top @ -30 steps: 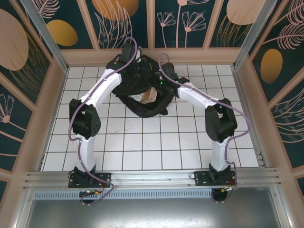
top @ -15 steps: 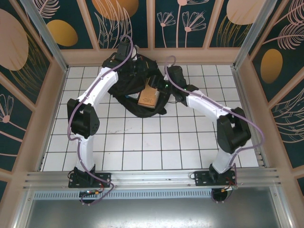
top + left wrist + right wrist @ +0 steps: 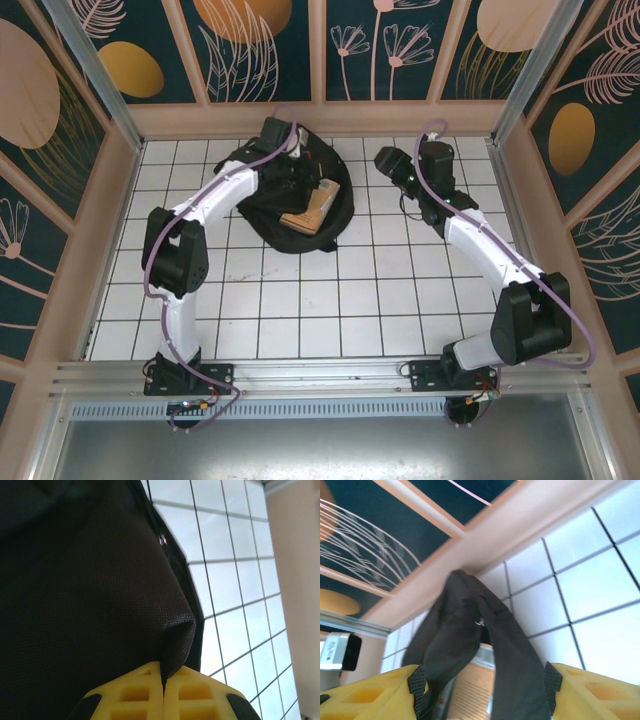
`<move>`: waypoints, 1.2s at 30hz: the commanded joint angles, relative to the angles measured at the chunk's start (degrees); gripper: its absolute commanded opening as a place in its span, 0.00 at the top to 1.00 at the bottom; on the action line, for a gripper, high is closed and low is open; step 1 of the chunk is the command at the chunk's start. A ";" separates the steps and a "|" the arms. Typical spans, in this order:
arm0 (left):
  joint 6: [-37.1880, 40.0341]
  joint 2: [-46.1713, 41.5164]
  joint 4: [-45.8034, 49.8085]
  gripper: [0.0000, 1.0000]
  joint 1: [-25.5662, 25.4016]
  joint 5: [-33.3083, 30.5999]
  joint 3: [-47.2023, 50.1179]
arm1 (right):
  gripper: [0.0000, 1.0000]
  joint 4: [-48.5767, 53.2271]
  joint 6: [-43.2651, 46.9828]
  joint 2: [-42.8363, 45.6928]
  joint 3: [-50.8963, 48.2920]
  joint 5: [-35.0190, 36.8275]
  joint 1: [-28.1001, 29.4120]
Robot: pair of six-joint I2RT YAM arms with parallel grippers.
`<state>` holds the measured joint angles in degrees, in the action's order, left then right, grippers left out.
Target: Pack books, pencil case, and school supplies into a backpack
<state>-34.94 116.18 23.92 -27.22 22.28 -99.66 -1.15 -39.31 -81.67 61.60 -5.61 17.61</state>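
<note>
Far back, L gripper (image 3: 163,677) pinches backpack (image 3: 275,230) fabric tight; R gripper (image 3: 483,672), jaws apart & empty, waits near its right, orange-brown book (image 3: 308,210) on R's side.

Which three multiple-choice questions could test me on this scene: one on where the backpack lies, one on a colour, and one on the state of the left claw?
1. Where on the white tiled table does the large soft black fabric backpack lie?
A) beside the arm bases
B) by the far wall, near the middle
C) in the near right corner

2. What colour is the thin flat book sticking out of the backpack?
A) orange-brown
B) green
C) blue

3. How is the left claw?
A) wide open above bare tiles
B) shut on a fold of the backpack's fabric
C) shut on a pencil

Answers: 1 B, the top view shows it at the far edge. 2 A, its cover is orange-brown. 3 B, the left wrist view shows the yellow fingers pinching black cloth.
</note>
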 commanded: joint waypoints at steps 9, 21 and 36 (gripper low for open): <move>6.11 -9.61 -1.60 0.65 -6.19 3.67 14.82 | 0.33 11.24 7.39 -7.81 10.02 -1.93 -0.56; -4.52 -28.69 4.70 0.41 2.27 -26.21 26.90 | 0.39 23.22 11.96 -30.92 31.85 -9.02 -1.86; -16.02 -14.47 -8.33 1.00 19.81 -23.54 32.63 | 0.50 27.01 12.59 -42.70 40.58 -4.03 -4.50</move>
<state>-49.89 96.03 18.09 -7.99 -0.23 -60.93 23.33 -27.70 -123.85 100.73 -12.67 13.91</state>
